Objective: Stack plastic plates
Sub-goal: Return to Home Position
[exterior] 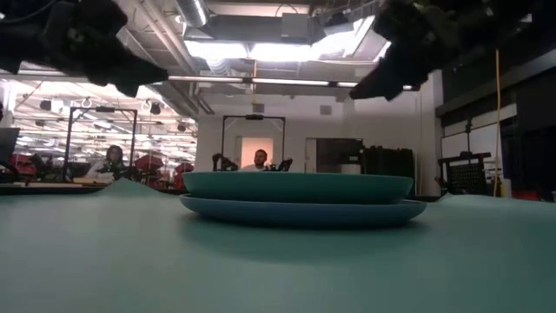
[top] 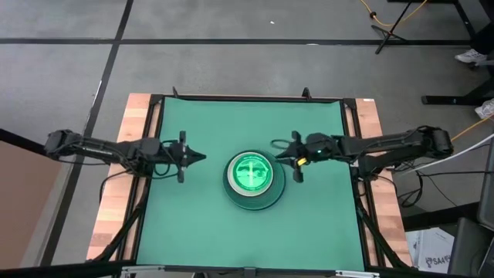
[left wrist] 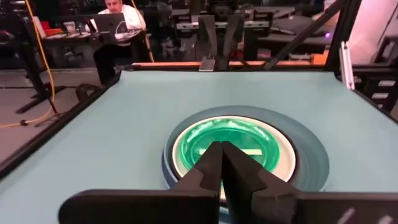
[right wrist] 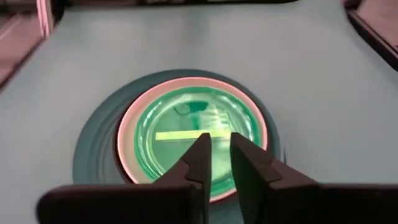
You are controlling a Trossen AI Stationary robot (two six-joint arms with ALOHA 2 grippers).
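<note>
The plastic plates stand in one stack point(top: 253, 181) at the middle of the green mat. A large pale blue plate point(exterior: 300, 211) lies on the mat and a teal-green one point(exterior: 300, 185) sits in it. Above these show a white rim point(left wrist: 287, 149) and small translucent green plates point(right wrist: 193, 134). My left gripper point(top: 202, 157) hovers left of the stack, shut, with its fingers point(left wrist: 222, 149) pointing at it. My right gripper point(top: 276, 160) hovers at the stack's right rim, with a narrow gap between its fingertips point(right wrist: 219, 140).
The green mat point(top: 193, 224) covers the table inside a black frame, with wooden strips point(top: 116, 208) along both sides. Bare mat surrounds the stack on every side. Beyond the far edge, people sit at desks point(left wrist: 118, 25) in the room.
</note>
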